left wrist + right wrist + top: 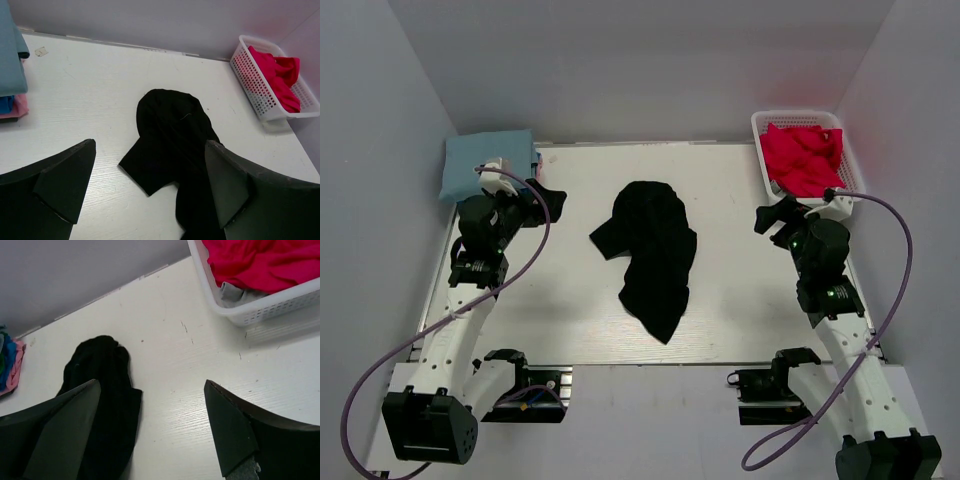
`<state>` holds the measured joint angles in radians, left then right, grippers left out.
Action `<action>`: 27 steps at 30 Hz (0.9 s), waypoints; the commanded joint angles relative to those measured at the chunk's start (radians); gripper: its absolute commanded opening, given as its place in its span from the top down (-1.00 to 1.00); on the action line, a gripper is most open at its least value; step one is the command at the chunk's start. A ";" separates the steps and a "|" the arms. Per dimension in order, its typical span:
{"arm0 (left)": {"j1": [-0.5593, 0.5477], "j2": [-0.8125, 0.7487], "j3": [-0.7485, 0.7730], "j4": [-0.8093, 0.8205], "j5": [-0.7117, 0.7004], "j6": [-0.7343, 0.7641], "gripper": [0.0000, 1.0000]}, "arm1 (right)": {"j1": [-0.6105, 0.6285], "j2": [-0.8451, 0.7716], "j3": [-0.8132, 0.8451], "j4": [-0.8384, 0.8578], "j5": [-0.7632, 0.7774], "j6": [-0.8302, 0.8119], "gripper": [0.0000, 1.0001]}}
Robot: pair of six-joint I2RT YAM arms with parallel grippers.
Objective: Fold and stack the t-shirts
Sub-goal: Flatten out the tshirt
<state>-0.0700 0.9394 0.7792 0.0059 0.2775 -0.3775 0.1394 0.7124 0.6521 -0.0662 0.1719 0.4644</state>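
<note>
A crumpled black t-shirt (650, 255) lies in the middle of the white surface (750, 310), soft, light and limp, probably best pinched at a hem corner or shoulder, while the left tool (150, 145) and right tool (151, 383) both gape, holding nothing.

At least six t-shirts, one basket, two grippers.
One black t-shirt (650, 255), one red t-shirt (802, 160), one light blue t-shirt (488, 160), one blue t-shirt (4, 103), one pink t-shirt (19, 106), one grey t-shirt; one white lattice basket (758, 135); left gripper (150, 144) and right gripper (151, 383).
</note>
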 commanded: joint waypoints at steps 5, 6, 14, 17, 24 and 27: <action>-0.021 0.079 0.069 -0.038 0.043 0.019 -1.00 | 0.000 0.071 0.066 -0.084 -0.163 -0.096 -0.80; -0.021 0.132 0.095 -0.064 0.043 0.005 -1.00 | 0.000 0.093 0.073 -0.125 -0.187 -0.098 -0.80; -0.042 0.349 0.092 -0.106 0.080 -0.004 -1.00 | 0.011 0.100 0.077 -0.184 -0.401 -0.150 -0.80; -0.099 0.465 0.127 -0.125 0.008 -0.015 -1.00 | 0.064 0.160 0.089 -0.202 -0.553 -0.170 -0.80; -0.198 0.677 0.242 -0.225 -0.185 -0.006 -1.00 | 0.290 0.341 0.057 -0.215 -0.493 -0.159 -0.80; -0.238 0.757 0.278 -0.256 -0.280 -0.017 -1.00 | 0.429 0.398 0.057 -0.221 -0.398 -0.144 -0.80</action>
<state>-0.2836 1.6657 1.0004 -0.2054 0.1184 -0.3855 0.4854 1.0843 0.7002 -0.2821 -0.2821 0.3141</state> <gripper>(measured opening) 0.995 0.901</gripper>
